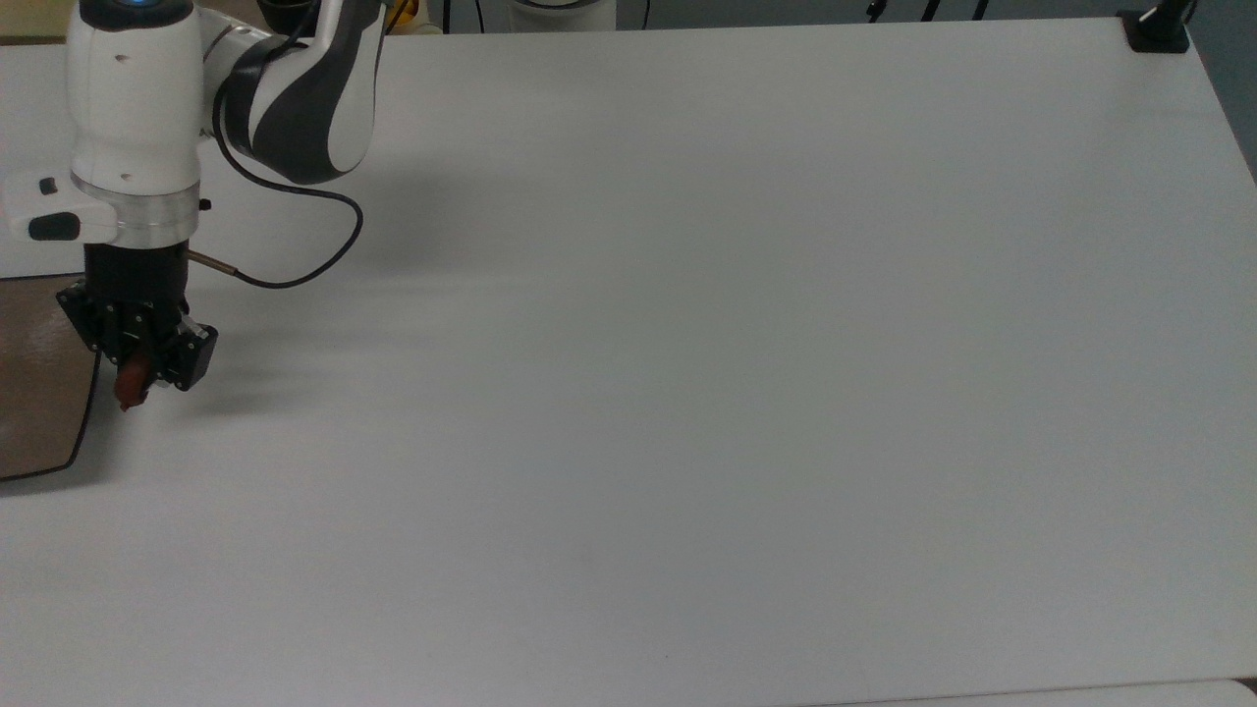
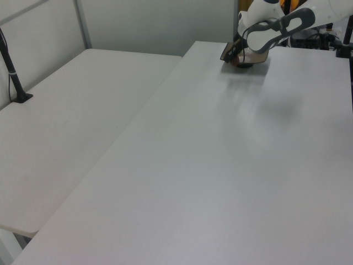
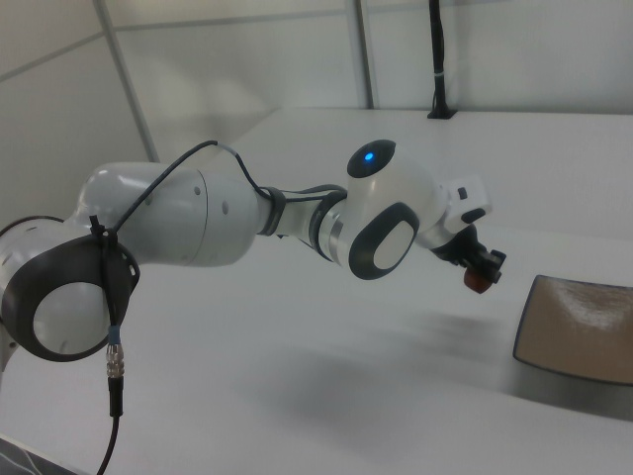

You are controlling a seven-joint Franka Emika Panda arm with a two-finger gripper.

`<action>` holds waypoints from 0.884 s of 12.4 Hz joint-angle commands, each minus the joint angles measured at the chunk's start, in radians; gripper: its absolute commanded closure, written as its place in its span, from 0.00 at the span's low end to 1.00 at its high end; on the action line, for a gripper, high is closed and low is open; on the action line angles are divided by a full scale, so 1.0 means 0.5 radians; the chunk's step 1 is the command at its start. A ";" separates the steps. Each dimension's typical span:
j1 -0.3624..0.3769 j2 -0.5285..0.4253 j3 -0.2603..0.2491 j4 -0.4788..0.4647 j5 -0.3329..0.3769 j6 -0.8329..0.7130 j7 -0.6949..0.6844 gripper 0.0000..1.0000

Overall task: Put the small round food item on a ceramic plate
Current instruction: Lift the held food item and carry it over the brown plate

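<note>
The small round food item [image 1: 132, 385], a dark reddish-brown lump, hangs in my gripper [image 1: 135, 373], which is shut on it above the white table. In the top view it sits just right of the ceramic plate [image 1: 39, 393], a glossy brown squarish plate at the top view's left edge. The right view shows the food item [image 3: 478, 281] in the gripper [image 3: 480, 271], raised in the air and a little to the left of the plate [image 3: 584, 332]. In the left view the gripper [image 2: 238, 56] is at the plate's [image 2: 227, 52] near edge, far back on the table.
The arm [image 1: 295, 93] reaches in from the top view's upper left, with a black cable [image 1: 295, 265] looping beside the wrist. A black post base [image 1: 1157, 29] stands at the table's far right corner. A second white table [image 2: 66, 121] lies on the left view's left.
</note>
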 commanded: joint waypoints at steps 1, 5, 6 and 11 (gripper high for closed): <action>-0.076 -0.010 -0.001 0.072 0.094 0.045 0.022 1.00; -0.227 0.104 0.002 0.112 0.150 0.315 0.016 1.00; -0.272 0.137 0.008 0.164 0.156 0.343 0.025 0.99; -0.325 0.392 0.005 0.330 0.328 0.530 0.041 0.97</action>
